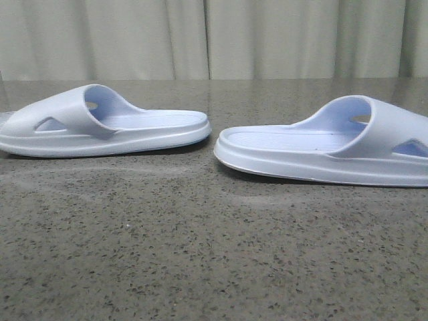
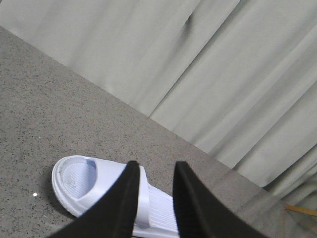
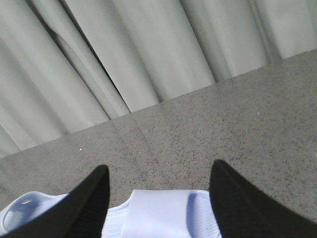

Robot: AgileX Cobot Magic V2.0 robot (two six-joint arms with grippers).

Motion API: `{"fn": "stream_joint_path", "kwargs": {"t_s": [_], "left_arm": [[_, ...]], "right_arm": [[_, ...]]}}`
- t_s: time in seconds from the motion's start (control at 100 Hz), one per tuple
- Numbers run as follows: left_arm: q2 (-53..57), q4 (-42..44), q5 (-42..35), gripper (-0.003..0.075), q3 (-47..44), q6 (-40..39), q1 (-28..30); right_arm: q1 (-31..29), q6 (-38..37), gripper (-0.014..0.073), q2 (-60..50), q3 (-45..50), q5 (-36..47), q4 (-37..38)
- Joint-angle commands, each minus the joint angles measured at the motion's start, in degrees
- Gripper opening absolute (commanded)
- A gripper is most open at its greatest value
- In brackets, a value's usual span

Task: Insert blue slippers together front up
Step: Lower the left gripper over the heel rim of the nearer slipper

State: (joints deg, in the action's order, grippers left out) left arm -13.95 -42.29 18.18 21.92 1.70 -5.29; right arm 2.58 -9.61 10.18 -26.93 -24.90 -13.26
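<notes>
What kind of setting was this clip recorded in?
Probably a staged indoor test bench, not a home: a bare speckled stone-look tabletop, a pleated pale curtain closing off the background, and only two slippers, left and right, laid heel to heel.

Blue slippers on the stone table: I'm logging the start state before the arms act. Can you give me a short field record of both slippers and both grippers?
left slipper: flat on its sole, heel end toward the table's middle
right slipper: flat on its sole, heel end facing the other's
contact: apart, small gap between heels
left gripper: open, above the left slipper, holding nothing
right gripper: open wide, above the right slipper, holding nothing
surface: speckled stone table
</notes>
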Motion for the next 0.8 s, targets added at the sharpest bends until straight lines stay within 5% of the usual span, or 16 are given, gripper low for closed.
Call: {"fn": "stream_joint_path", "kwargs": {"t_s": [0.0,0.1,0.17,0.43,0.79], "left_arm": [[-1.0,-1.4,-3.0,0.0310,1.9,0.0,0.1],[-1.0,-1.4,-3.0,0.0498,1.9,0.0,0.1],[-1.1,-1.4,-3.2,0.0552,1.7,0.0,0.1],[-3.8,-2.3,-6.6,0.0550,0.3,-0.3,0.1],[-21.7,-10.4,-6.8,0.0550,4.0,-0.3,0.1]], "right_arm": [[0.1,0.1,0.0388,1.2,-1.9,3.9,-0.4],[0.1,0.1,0.0388,1.2,-1.9,3.9,-0.4],[0.1,0.1,0.0388,1.2,-1.9,4.0,-0.4],[0.1,0.1,0.0388,1.2,-1.9,4.9,-0.4],[0.1,0.1,0.0388,1.2,-1.9,5.3,-0.6]]}}
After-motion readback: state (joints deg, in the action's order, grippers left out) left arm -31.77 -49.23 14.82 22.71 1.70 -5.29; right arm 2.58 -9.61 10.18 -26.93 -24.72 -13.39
